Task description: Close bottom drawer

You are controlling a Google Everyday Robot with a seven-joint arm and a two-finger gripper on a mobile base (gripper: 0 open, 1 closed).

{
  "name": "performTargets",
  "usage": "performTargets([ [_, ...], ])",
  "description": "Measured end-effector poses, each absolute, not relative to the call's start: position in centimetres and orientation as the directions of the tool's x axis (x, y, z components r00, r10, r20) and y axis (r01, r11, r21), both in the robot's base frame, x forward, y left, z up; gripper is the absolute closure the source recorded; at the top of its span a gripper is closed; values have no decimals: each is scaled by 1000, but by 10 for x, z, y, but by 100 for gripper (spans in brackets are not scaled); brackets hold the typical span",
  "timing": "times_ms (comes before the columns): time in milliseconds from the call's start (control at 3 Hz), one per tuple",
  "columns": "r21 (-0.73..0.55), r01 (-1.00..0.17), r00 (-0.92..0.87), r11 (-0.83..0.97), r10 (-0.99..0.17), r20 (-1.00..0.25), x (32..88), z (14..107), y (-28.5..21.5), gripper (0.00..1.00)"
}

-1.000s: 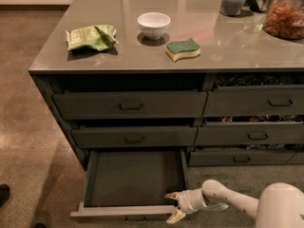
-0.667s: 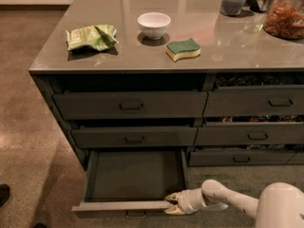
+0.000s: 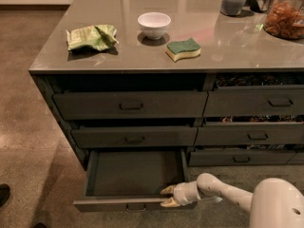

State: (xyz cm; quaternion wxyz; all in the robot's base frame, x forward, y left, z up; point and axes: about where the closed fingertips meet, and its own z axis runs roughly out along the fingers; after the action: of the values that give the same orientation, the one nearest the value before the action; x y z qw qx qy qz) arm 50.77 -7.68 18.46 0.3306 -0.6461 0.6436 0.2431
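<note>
Camera view: The bottom drawer (image 3: 128, 175) is the lowest of the left stack below the counter (image 3: 199, 13). It stands pulled far out, its bare grey inside exposed. The gripper (image 3: 167, 196) is at the right end of the drawer's front panel. Its fingers (image 3: 167, 190) are spread, one over the inner side, one on the outer face. The two drawers above are slightly ajar. The counter carries a white bowl (image 3: 154, 23), a sponge (image 3: 183, 49) and a green packet (image 3: 91, 37).
</note>
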Motion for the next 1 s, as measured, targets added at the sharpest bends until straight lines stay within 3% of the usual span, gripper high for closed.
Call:
performTargets([
  [333, -133, -990, 65, 51, -669, -741, 521, 188, -69, 12],
  [667, -149, -987, 74, 56, -668, -741, 532, 190, -62, 0],
  [1000, -161, -985, 74, 67, -672, -737, 542, 191, -59, 0],
])
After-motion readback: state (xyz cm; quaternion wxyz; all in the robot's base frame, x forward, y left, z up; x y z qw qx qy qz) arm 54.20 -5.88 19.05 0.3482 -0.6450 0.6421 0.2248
